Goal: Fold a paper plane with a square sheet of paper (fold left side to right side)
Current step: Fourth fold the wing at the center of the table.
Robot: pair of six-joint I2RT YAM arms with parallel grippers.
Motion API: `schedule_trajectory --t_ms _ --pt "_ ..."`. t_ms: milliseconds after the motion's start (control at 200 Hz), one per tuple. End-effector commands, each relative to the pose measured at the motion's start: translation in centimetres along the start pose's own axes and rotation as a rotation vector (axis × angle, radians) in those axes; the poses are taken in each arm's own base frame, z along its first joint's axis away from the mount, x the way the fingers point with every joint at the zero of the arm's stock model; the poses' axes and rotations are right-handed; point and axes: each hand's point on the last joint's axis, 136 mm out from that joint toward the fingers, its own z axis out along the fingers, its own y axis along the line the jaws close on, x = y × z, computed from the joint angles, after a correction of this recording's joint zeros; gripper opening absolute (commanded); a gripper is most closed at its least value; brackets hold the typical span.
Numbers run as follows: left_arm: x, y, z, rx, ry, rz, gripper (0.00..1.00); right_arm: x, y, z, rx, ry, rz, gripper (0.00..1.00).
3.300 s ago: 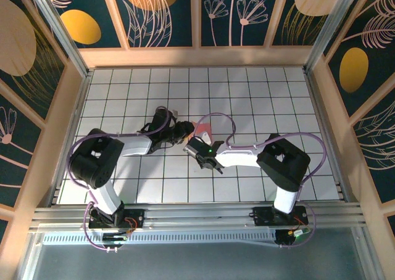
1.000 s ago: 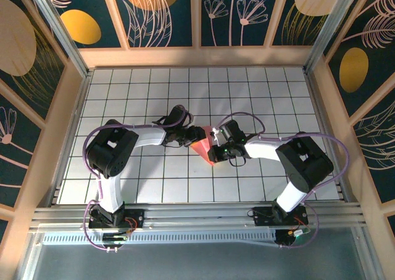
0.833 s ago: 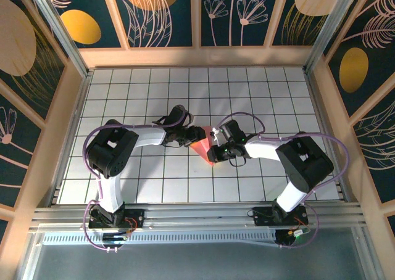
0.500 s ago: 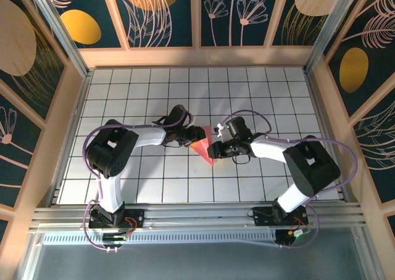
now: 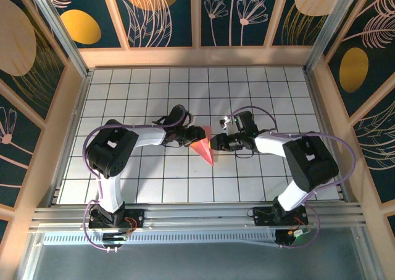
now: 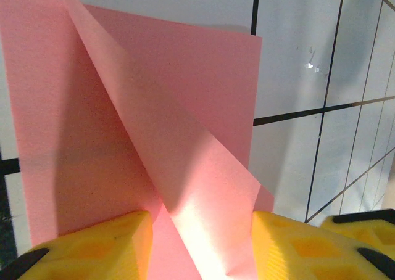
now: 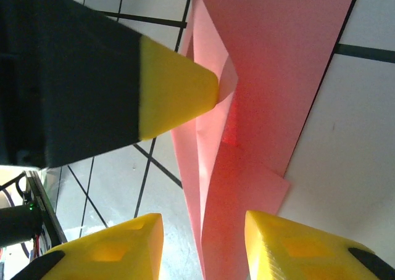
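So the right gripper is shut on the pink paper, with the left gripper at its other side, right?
Not quite: the right wrist view shows the right gripper open, fingers apart, not clamping the pink paper. The left gripper is indeed at its other side.

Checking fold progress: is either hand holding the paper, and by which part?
The right hand is open, holding nothing. The left hand straddles a raised flap of the pink paper; whether it grips cannot be told.
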Motion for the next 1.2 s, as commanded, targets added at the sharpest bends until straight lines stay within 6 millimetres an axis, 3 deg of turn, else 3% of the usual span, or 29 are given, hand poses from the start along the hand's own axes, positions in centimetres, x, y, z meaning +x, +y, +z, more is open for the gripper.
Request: schedule_trajectory --t_ms 0,791,1106,1196 --pt "1.0 4.1 0.9 -0.135 0.022 -0.032 0.46 -1.4 0.9 0.6 -0.053 -0.019 -0.007 0.39" --pt "0.9 4.1 0.8 -0.132 0.02 -0.03 0.46 -1.4 1.1 2.1 -0.099 0.008 0.01 0.22" --pt "0.9 3.9 0.7 -0.132 0.016 -0.027 0.46 -1.3 -0.2 2.2 -0.037 0.007 0.034 0.0" --pt "0.9 3.9 0.6 -0.132 0.015 -0.028 0.46 -1.2 -0.9 2.1 -0.002 0.005 0.043 0.0"
